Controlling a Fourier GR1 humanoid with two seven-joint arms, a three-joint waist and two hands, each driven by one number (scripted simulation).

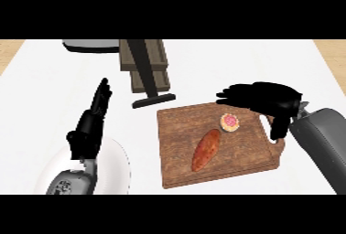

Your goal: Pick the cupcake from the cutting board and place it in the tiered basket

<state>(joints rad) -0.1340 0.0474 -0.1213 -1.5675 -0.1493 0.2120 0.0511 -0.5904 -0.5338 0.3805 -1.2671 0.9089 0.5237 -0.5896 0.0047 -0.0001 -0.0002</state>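
From the head view, a brown wooden cutting board [223,144] lies on the white surface [270,68]. On its far right part sits the small round cupcake with pink topping [229,121]; an elongated orange-brown sweet potato [206,149] lies nearer the board's middle. The black right hand [260,98] hovers just beyond the cupcake, fingers relaxed and holding nothing. Well left of the board, the black left hand [91,125] rests open, fingers up. Beyond the board stands the dark brown tiered basket [144,64].
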